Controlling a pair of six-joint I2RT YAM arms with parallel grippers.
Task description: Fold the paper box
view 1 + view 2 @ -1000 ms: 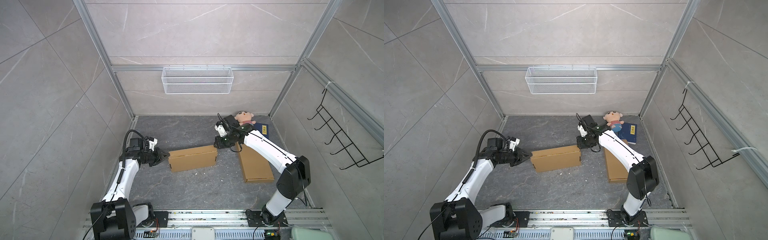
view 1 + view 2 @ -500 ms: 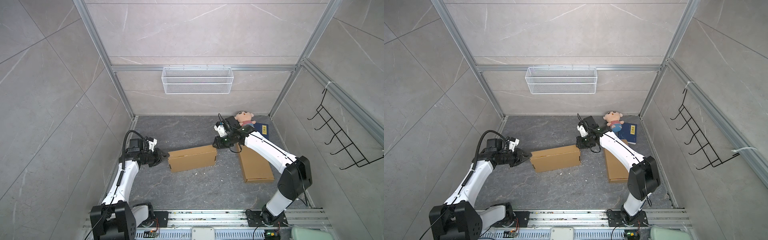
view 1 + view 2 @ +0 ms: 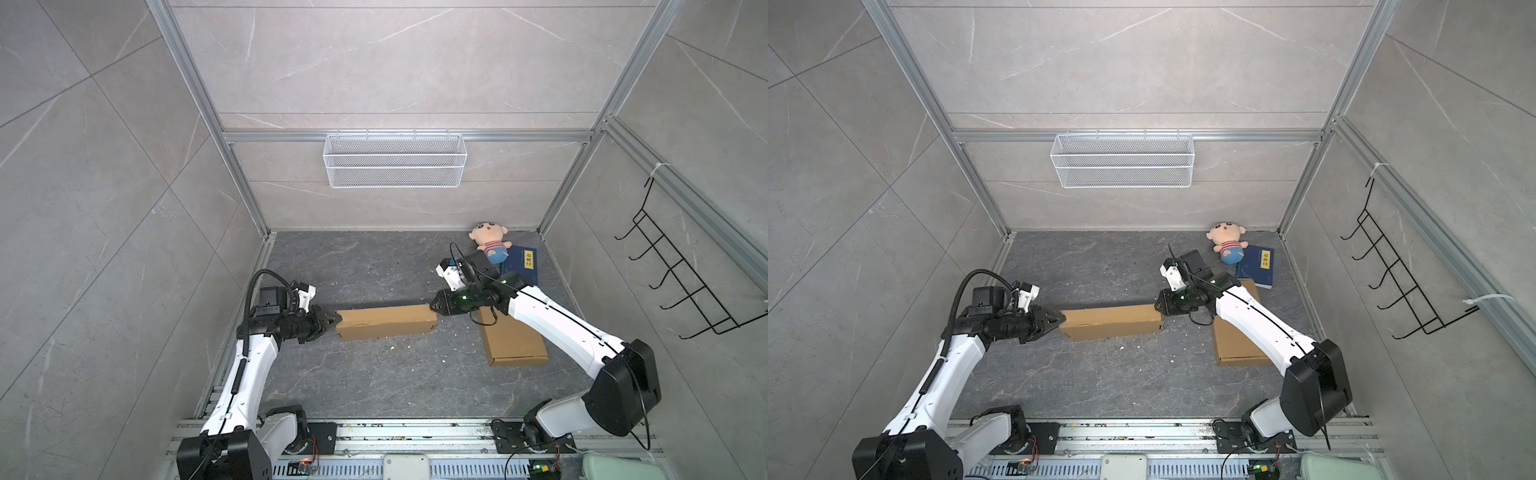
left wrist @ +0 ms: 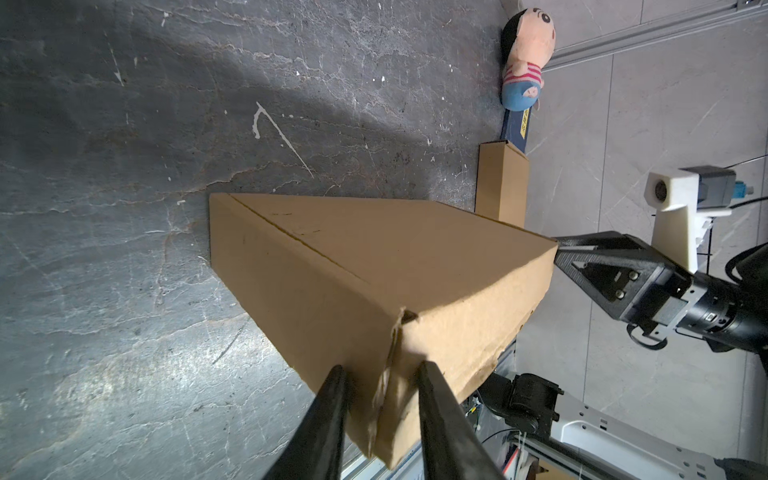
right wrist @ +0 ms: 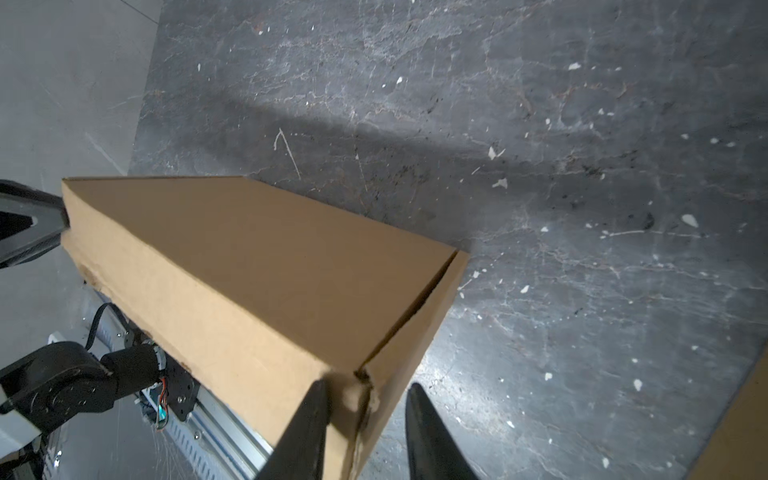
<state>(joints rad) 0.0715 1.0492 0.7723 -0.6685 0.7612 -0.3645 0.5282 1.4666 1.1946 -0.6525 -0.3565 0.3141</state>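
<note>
A: Paper box (image 3: 385,328), closed and long, up on its long edge on the worktop (image 3: 374,386), out in front of the plush doll (image 3: 490,241), toward the left arm's side of it.
B: Left gripper (image 3: 336,323)?
A: At the box end far from the doll; box corner between its fingers (image 4: 322,419); clamped or slack, impossible to tell.
B: Right gripper (image 3: 432,309)?
A: At the box end nearest the doll; box corner between its fingers; clamped or slack, impossible to tell.

A doll (image 3: 489,242) lies against the blue book (image 3: 521,268), at its far corner. A wire basket (image 3: 395,176) hangs on the wall beyond the book.
</note>
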